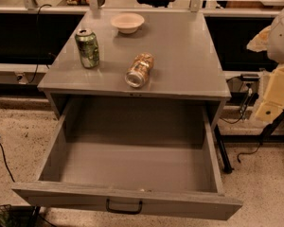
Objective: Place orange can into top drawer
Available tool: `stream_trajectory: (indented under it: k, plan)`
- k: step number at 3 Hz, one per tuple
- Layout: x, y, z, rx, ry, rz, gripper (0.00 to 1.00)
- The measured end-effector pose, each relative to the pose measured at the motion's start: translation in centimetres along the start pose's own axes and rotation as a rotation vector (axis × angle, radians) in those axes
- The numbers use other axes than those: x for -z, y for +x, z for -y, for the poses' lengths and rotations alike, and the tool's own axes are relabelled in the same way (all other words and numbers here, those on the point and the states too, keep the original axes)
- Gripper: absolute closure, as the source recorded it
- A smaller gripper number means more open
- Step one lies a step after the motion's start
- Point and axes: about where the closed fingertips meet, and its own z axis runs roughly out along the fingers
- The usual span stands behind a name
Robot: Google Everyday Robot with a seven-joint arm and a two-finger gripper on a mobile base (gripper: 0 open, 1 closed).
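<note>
- Orange can [139,70] lies on its side on the worktop [189,56], just above and behind the mouth of the top drawer [132,164], with one silver end turned toward the drawer's front.
- The drawer stands pulled well out, so the step in hand is probably the pick-up.
- The gripper [273,96] hangs above and to the right of the drawer, well apart from the can; whether it is spread or closed I cannot tell.
- A lying can rolls, so it is best to come straight down and close across its round body at mid-length.
- A green can [87,48] stands behind the drawer's left half and a bowl [127,22] sits farther back; approaching from the right avoids both.
- Lower the can deep into the drawer before letting go.
</note>
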Motion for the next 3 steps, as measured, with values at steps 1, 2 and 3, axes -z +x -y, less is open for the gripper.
stream_trajectory:
  k: [1,2,3]
  plan:
    - [-0.1,0.0,0.1,0.001,-0.001,-0.005,0.0]
    - [-2.8,0.7,1.5,0.034,-0.023,-0.119,0.0]
    - [-7.9,1.5,3.2,0.127,-0.056,-0.174,0.0]
